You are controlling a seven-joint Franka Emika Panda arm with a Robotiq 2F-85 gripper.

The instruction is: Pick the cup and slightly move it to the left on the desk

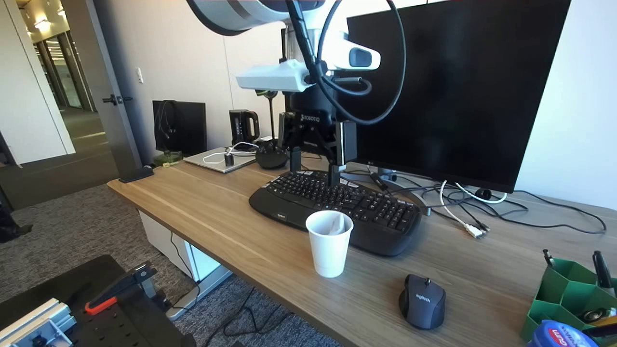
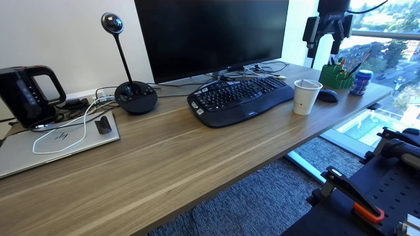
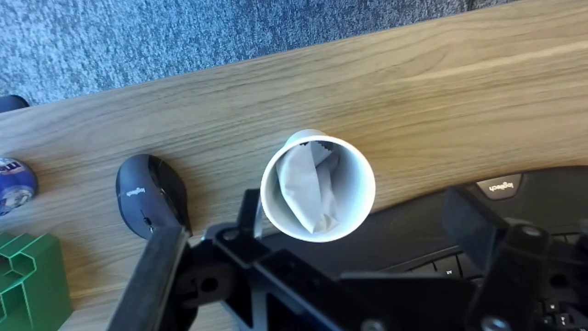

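Gripper [image 1: 314,167], jaws parted and empty, hung above the desk [image 1: 217,197], apparently at the approach step; next it likely had to centre over the cup [image 1: 329,248] and descend.

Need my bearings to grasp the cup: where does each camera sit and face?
In an exterior view: near the green holder, facing along the desk toward the kettle; arm, gripper show.
In an exterior view: near the laptop, facing the keyboard, window beyond; gripper shows.
Wrist view: at arm's end, looking down into the cup; fingers show.
Both exterior views share cup, keyboard, monitor.
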